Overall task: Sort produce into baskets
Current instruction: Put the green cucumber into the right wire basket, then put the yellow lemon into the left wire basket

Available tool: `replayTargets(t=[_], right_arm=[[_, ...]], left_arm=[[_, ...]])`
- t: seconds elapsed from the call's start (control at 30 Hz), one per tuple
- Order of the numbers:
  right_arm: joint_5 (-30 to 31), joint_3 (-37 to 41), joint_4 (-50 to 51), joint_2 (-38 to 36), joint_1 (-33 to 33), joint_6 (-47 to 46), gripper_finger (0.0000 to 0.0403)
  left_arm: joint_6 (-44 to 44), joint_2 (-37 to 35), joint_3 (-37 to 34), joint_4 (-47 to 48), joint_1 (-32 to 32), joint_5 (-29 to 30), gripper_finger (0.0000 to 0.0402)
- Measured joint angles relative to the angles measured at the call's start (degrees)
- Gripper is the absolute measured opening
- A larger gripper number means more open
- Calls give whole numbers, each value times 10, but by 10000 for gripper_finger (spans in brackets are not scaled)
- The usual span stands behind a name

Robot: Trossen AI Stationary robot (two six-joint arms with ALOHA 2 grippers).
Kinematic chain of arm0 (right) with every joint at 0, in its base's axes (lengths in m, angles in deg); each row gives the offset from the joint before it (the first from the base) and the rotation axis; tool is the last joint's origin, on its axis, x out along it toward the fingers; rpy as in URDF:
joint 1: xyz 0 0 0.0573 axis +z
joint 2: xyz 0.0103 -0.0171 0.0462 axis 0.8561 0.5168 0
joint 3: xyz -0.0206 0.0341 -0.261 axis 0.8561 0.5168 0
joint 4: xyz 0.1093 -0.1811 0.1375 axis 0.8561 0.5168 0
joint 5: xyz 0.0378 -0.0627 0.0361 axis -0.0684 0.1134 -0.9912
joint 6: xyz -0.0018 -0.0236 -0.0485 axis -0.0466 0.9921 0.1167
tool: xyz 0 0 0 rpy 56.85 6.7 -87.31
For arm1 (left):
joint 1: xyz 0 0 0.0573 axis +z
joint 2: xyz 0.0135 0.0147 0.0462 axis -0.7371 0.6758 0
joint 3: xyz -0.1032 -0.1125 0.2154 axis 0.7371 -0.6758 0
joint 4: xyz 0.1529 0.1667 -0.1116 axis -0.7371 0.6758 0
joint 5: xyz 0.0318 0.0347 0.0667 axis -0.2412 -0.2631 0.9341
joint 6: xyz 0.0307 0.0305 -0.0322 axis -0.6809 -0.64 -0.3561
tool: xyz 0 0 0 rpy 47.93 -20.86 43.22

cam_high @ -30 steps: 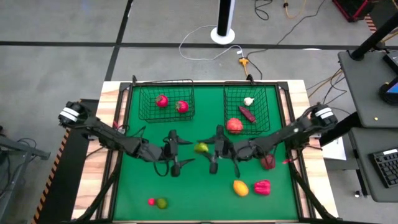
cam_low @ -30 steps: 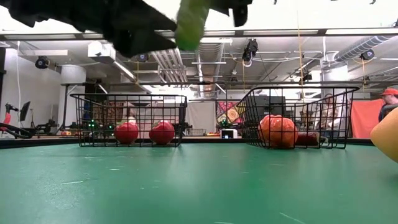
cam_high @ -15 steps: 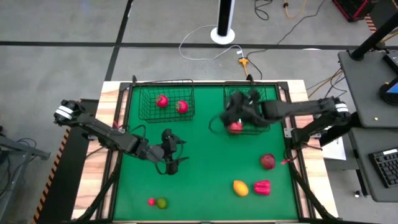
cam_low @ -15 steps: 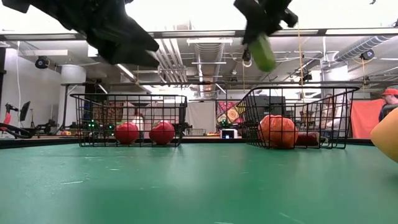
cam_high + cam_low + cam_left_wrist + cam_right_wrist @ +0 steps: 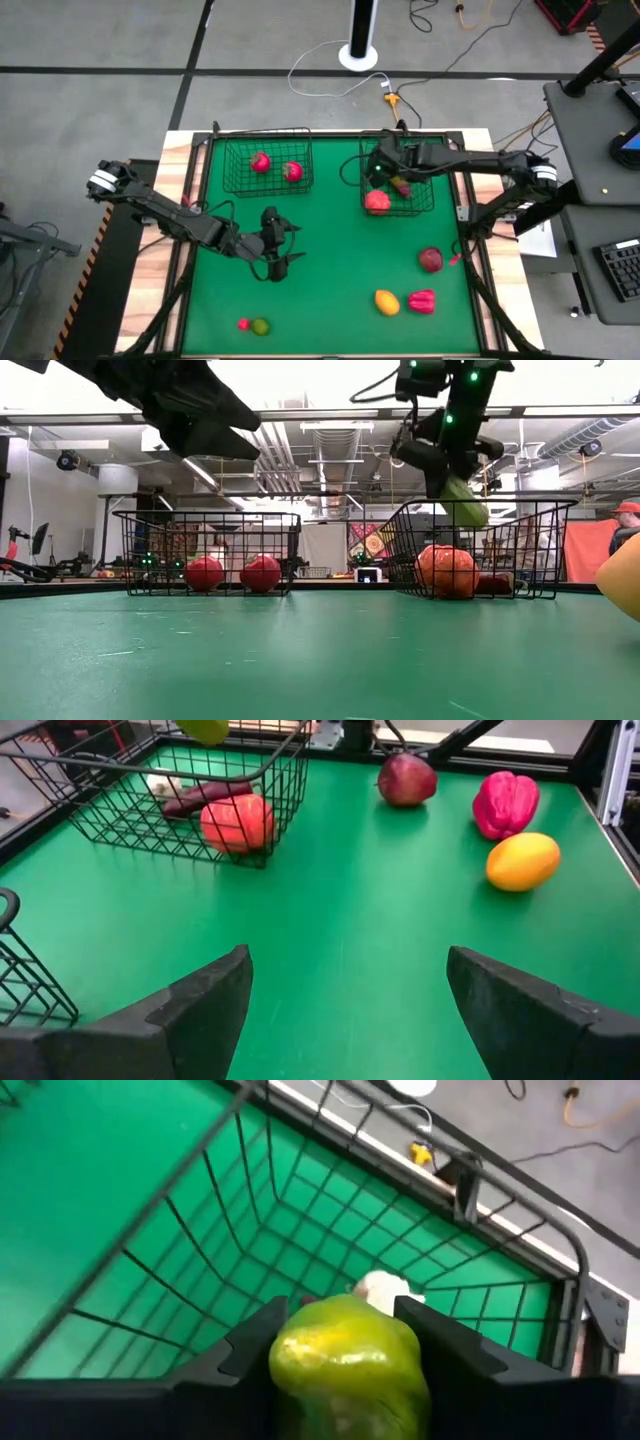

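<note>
- The right gripper (image 5: 345, 1370) hangs over the right basket (image 5: 432, 175), its two dark fingers (image 5: 250, 1345) pressed against either side of a yellow-green pear-shaped piece (image 5: 348, 1365); the piece sits between them, clamped on both flanks
- In the low view the same piece (image 5: 465, 503) points down from the right gripper (image 5: 455, 485), level with the basket's top rim (image 5: 480, 503), above the orange-red round piece (image 5: 447, 570) inside
- Beneath it in the right basket lie a white garlic (image 5: 385, 1290), a dark purple oblong piece (image 5: 200, 795) and the orange-red round piece (image 5: 377, 201)
- The left gripper (image 5: 277, 250) hovers over bare green mat (image 5: 330, 290) left of centre, jaws spread wide and holding nothing; its fingers (image 5: 195, 1005) frame empty mat in its wrist view
- The left basket (image 5: 232, 170) holds two red round pieces (image 5: 260, 161), side by side
- Loose on the mat, well apart from both grippers: a dark red apple-like piece (image 5: 430, 260), a red pepper (image 5: 421, 300) just beside an orange-yellow piece (image 5: 387, 301), and a green lime (image 5: 260, 326) touching a small red piece (image 5: 243, 323) near the front edge
- No readable writing or labels show on the baskets, produce or arms
</note>
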Motion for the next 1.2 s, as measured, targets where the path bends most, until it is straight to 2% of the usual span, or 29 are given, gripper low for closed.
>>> replayTargets(t=[0.3, 0.5, 0.57, 0.73, 0.9, 1.03, 1.2], right_arm=[[-30, 30, -37, -3, 1, 1, 229], [-34, 20, -37, -9, 3, 4, 269], [-54, 11, -38, -16, 10, 8, 279], [-139, -10, -39, -37, 53, 8, 295], [-227, -16, -42, -50, 135, -26, 298], [-301, -16, -43, -44, 216, -104, 294], [-421, -16, -63, -16, 307, -237, 294]], left_arm=[[15, 0, -1, -1, 0, 0, 316], [15, 0, -2, -1, 0, 0, 316], [21, 0, -2, -1, -1, -1, 316], [32, 5, -3, -1, -3, -4, 316], [28, 12, -3, -1, -3, -4, 316], [28, 15, -3, -2, -3, -3, 316], [34, 15, -3, -2, -4, -2, 316]])
